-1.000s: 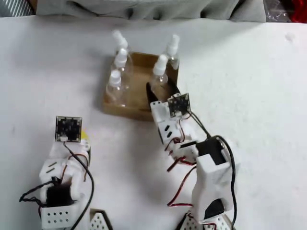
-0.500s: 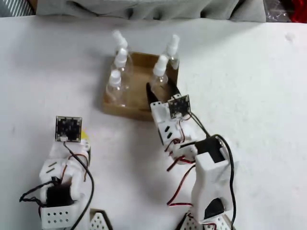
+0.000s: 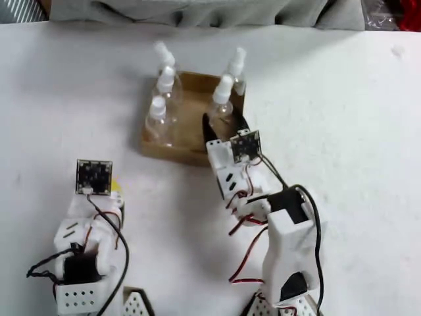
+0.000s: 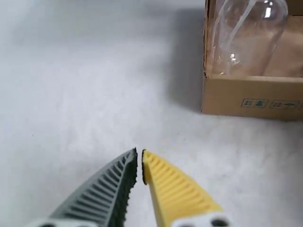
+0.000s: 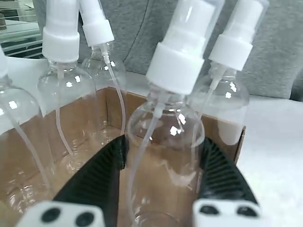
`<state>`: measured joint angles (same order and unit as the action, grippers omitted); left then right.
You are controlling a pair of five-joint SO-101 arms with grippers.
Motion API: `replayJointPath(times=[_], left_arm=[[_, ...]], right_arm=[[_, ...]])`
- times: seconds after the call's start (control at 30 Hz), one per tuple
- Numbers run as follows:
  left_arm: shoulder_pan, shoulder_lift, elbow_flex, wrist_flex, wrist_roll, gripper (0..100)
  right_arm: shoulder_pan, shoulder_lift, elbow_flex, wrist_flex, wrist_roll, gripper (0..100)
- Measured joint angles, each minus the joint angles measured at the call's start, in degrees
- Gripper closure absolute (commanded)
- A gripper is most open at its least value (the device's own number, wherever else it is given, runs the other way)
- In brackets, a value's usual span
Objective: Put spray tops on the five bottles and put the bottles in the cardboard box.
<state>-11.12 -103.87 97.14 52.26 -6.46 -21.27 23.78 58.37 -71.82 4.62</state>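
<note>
Five clear bottles with white spray tops stand in the cardboard box [image 3: 172, 150]. Three line its left side, among them the near-left bottle [image 3: 156, 112], and one stands at the far right [image 3: 237, 66]. My right gripper [image 3: 225, 120] reaches over the box's near right corner, shut on the fifth bottle [image 3: 223, 92]. In the right wrist view its black fingers [image 5: 102, 175] press both sides of that bottle [image 5: 165, 132], which leans slightly. My left gripper [image 4: 139, 152] is shut with nothing in it, low over the table before the box [image 4: 246, 97].
A grey cloth [image 3: 197, 12] lies along the table's far edge behind the box. White tabletop spreads to the left and right of the box. The two arm bases stand at the near edge.
The spray top of the bottle in my right gripper has shifted slightly to the right. The left arm has not moved.
</note>
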Motion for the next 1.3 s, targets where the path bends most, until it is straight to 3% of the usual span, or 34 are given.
replayJointPath(times=[0.13,0.47,0.63,1.03,1.3], left_arm=[[0.0,0.0,0.0,0.0,0.0,98],[0.0,0.0,0.0,0.0,0.0,98],[0.0,0.0,0.0,0.0,0.0,98],[0.0,0.0,0.0,0.0,0.0,98],[0.0,0.0,0.0,0.0,0.0,98]], right_arm=[[0.0,0.0,0.0,0.18,0.0,83.9],[0.0,0.0,0.0,0.18,0.0,82.7],[-0.62,0.0,0.09,0.18,0.0,73.6],[-1.67,0.09,1.67,0.18,0.0,72.9],[-1.67,-4.22,5.54,0.18,0.0,66.4]])
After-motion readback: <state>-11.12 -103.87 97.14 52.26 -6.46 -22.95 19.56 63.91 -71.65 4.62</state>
